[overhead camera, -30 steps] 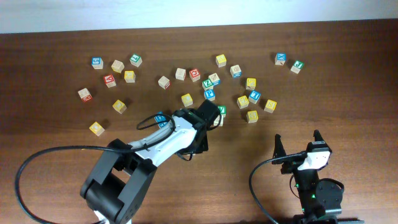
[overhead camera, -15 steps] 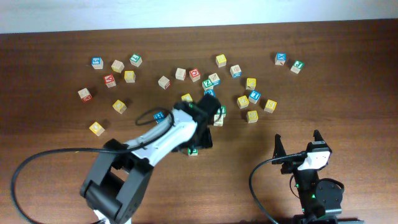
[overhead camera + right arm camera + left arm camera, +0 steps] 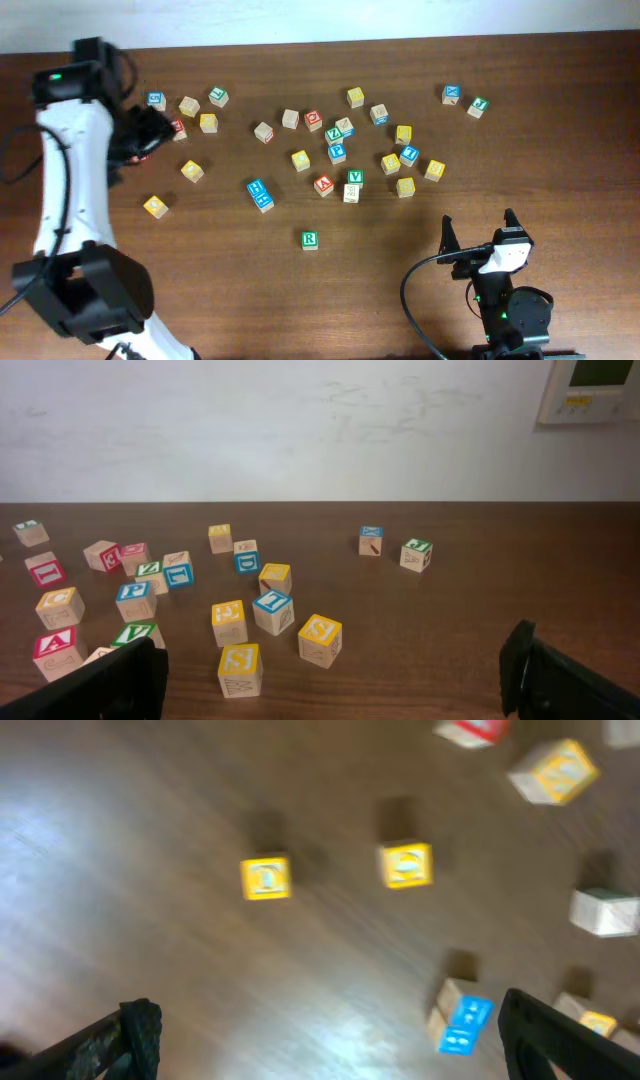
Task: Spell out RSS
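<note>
The green R block (image 3: 310, 239) lies alone on the table in front of the scatter, with no gripper near it. Two yellow S blocks (image 3: 405, 186) (image 3: 434, 170) sit right of centre; the right wrist view shows them close by, S blocks (image 3: 240, 660) (image 3: 320, 630). My left gripper (image 3: 140, 138) hovers over the far left of the table, open and empty; its blurred wrist view shows the left gripper (image 3: 330, 1040) above scattered blocks. My right gripper (image 3: 478, 232) rests near the front edge, open, the right gripper (image 3: 335, 680) holding nothing.
Several lettered blocks are scattered across the back half of the table. A blue block pair (image 3: 260, 193) lies left of centre, with yellow blocks (image 3: 153, 206) (image 3: 191, 170) further left. A red A block (image 3: 324, 185) and a green V block (image 3: 355, 177) sit behind the R.
My left gripper opened and left the R block on the table at front centre. The left arm then swung away to the far left rear. The right arm has not moved.
</note>
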